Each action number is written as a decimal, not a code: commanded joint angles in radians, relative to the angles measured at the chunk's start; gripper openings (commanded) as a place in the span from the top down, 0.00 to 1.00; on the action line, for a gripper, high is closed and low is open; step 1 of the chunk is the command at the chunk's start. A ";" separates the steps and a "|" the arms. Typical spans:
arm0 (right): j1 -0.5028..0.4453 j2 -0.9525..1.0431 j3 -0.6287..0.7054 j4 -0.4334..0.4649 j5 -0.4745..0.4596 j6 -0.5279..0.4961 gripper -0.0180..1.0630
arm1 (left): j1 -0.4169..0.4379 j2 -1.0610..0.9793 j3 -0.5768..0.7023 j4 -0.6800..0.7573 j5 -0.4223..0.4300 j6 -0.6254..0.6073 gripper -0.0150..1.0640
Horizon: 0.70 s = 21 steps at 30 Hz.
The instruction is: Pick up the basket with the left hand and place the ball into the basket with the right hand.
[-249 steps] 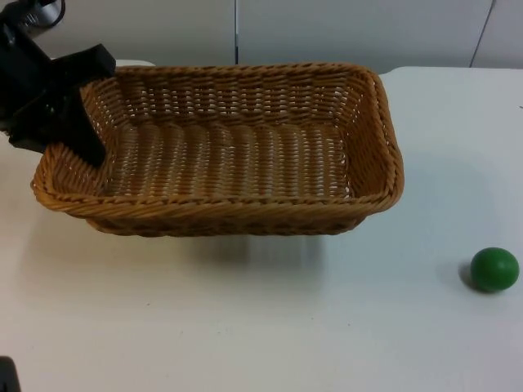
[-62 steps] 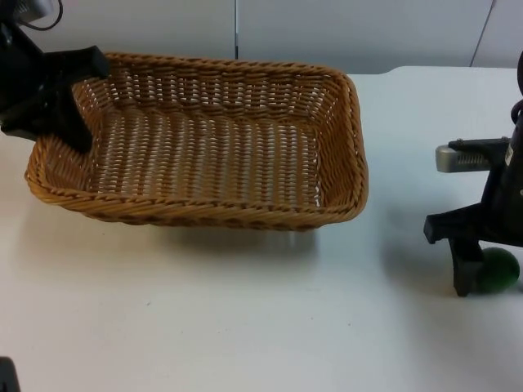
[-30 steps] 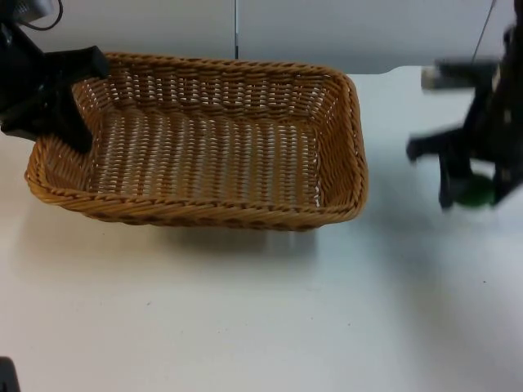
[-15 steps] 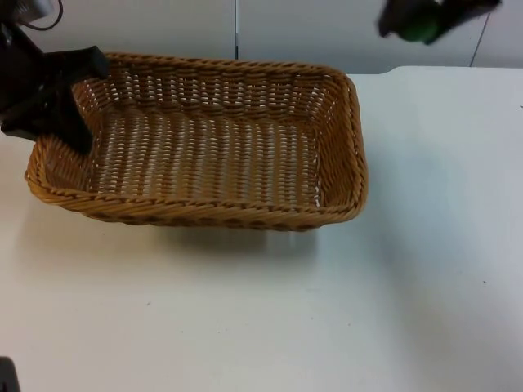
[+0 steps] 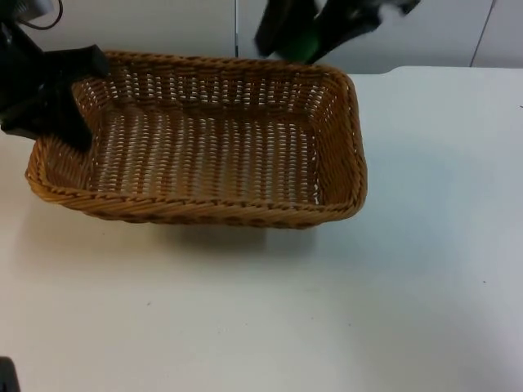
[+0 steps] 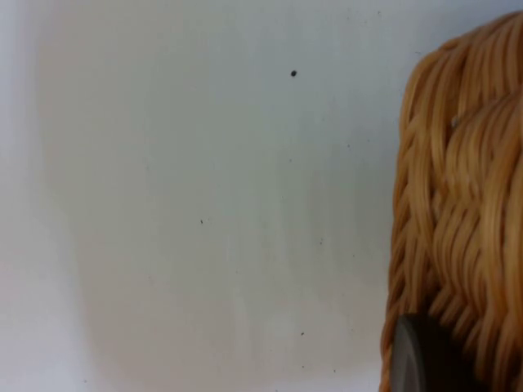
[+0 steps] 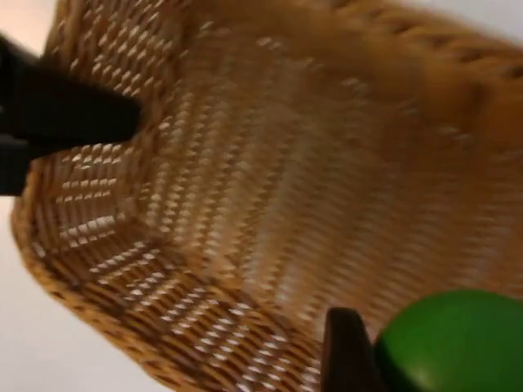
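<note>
With the left tool (image 5: 61,102) clamped on the wicker basket (image 5: 204,147) rim, the right tool (image 5: 306,37), closed around the green ball (image 5: 304,45), has swung from beside the basket to above its far rim, still to move in over the basket and lower before release.

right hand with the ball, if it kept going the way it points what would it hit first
Most likely the woven floor of the basket. The right hand holds the green ball above the far rim, aimed down into the basket. Depth is unclear.
</note>
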 commanded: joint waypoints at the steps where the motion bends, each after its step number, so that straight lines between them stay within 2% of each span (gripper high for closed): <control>1: 0.015 0.019 -0.009 0.048 -0.021 -0.030 0.99 | 0.002 -0.012 -0.007 -0.034 -0.009 -0.003 0.99; 4: 0.042 0.058 -0.009 0.085 -0.070 -0.050 0.99 | 0.002 -0.012 -0.007 -0.034 -0.046 -0.003 0.99; 7: 0.049 0.079 -0.009 0.095 -0.078 -0.053 0.99 | 0.002 -0.012 -0.007 -0.034 -0.056 -0.003 0.99; 16: 0.055 0.104 -0.009 0.115 -0.155 -0.067 0.99 | 0.002 -0.012 -0.007 -0.075 -0.016 -0.003 0.99; 21: 0.059 0.116 -0.009 0.189 -0.186 -0.109 0.99 | 0.002 -0.012 -0.007 -0.083 0.034 -0.001 0.99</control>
